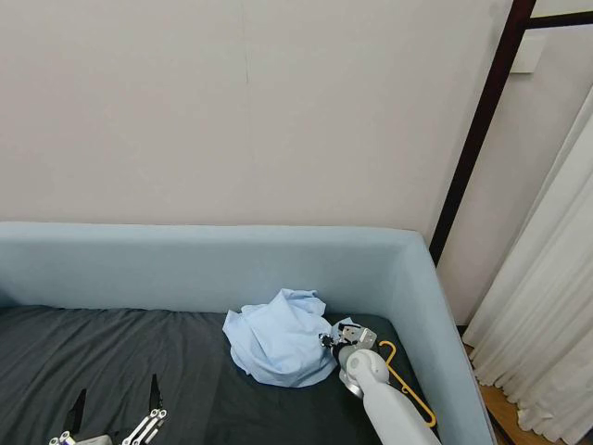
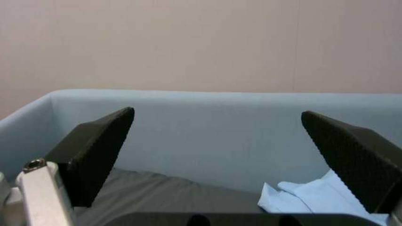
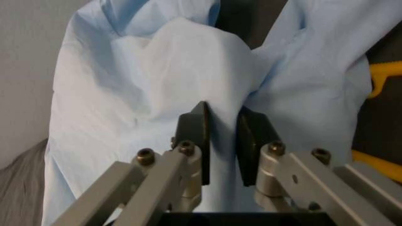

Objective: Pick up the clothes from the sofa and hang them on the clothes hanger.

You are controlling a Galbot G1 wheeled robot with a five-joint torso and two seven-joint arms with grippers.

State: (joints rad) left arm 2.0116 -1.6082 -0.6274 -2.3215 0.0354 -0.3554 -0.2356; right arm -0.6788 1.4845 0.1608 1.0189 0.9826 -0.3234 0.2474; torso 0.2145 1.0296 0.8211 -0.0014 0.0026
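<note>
One garment (image 1: 278, 340) in right end effector (image 3: 224, 112) — one hanger (image 3: 384, 70)

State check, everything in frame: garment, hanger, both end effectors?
blue garment: crumpled heap on the sofa, not hung.
yellow hanger: lying on the sofa beside the garment, bare.
right end effector: shut on a fold of the garment.
left end effector: open, holding nothing.
</note>
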